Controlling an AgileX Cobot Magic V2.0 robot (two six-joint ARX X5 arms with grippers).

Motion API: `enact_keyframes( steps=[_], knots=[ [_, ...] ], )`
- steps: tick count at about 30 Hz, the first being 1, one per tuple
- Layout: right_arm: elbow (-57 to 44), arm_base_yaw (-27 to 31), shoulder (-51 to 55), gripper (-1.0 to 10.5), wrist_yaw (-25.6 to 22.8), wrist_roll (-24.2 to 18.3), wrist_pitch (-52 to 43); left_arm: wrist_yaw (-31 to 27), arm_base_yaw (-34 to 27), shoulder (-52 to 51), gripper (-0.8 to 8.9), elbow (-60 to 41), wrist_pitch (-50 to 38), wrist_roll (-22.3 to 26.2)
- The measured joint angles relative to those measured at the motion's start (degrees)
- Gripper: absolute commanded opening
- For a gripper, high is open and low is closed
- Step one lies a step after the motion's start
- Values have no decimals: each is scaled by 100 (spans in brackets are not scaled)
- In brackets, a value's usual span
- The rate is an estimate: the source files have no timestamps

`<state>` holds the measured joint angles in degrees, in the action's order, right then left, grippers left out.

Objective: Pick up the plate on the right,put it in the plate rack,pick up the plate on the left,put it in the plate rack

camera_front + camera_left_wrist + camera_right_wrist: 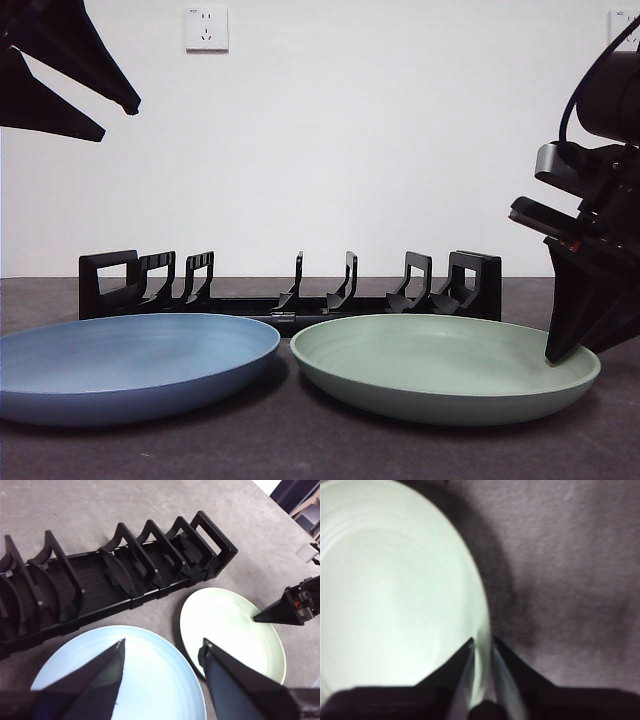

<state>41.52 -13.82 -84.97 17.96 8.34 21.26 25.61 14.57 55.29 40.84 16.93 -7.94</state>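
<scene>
The right gripper (482,642) straddles the outer rim of the green plate (440,360), one jaw inside the rim and one outside, nearly closed on the edge. The plate lies flat on the table (300,445), just in front of the plate rack (290,285). The left gripper (162,650) hangs open above the blue plate (130,360). Only the right wrist view shows the rim between the jaws; the front view shows the plate not yet lifted.

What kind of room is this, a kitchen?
Probably not a real kitchen. It looks like a robot test bench: a bare grey table against a plain white wall with a power socket, two plates and a black plate rack laid out, and robot grippers over them.
</scene>
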Motion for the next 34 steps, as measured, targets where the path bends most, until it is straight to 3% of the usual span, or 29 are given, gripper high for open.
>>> enact_keyframes(
  steps=[8,13,17,24,28,34],
  knots=[
    [0,85,0,-12,166,190,-11,85,46,0,256,0,35,208],
    [0,144,177,-12,151,308,52,542,334,0,257,11,114,710],
    [0,144,656,-12,138,356,127,483,879,4,257,203,341,1211],
    [358,149,1296,-12,260,407,931,-732,2404,13,256,535,671,2385],
    [741,142,1305,-12,461,358,1329,-1788,3477,175,256,577,748,3136],
    [909,107,1305,-12,846,313,1432,-2931,4472,796,256,581,748,3668]
  ],
)
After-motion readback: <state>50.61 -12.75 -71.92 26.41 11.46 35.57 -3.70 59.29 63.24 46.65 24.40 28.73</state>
